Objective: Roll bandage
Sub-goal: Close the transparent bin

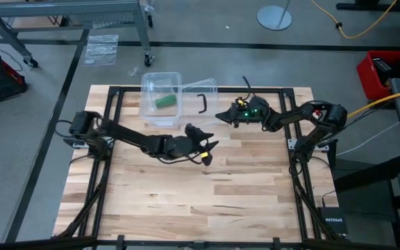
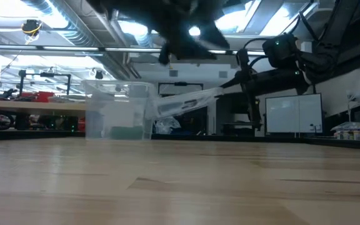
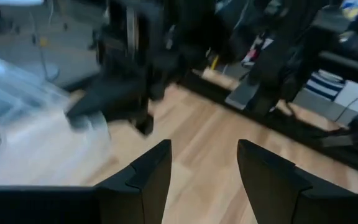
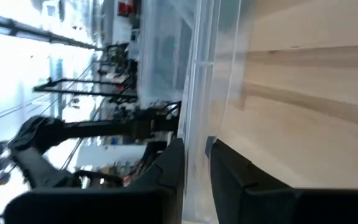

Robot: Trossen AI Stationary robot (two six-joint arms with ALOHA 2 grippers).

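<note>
1. Lying inside the clear plastic box [image 1: 160,94] at the far side of the wooden surface [image 1: 186,201], the bandage [image 1: 164,101] is a small green roll resting on the box floor; in the low view it shows as a green patch [image 2: 125,132] behind the box's clear wall [image 2: 119,112].
2. Just beside the box, toward the right arm, a clear lid [image 1: 198,94] with a black handle [image 1: 201,103] is tipped up off the surface; in the low view it slants upward from the box toward the right arm.
3. The right claw [image 1: 221,114] is closed on the lid's thin clear edge. The right wrist view shows its two dark fingers [image 4: 166,171] nearly together with the clear plastic sheet [image 4: 197,124] pinched between them.
4. The left claw [image 1: 207,149] hangs above bare wood near the middle of the surface, just short of the box and apart from it. Its fingers [image 3: 151,177] stand partly open with nothing between them.
5. Neither claw touches the bandage.
6. Beyond the surface's far edge, a crinkly clear wrapper [image 1: 101,47] lies on the floor, well apart from the box.
</note>
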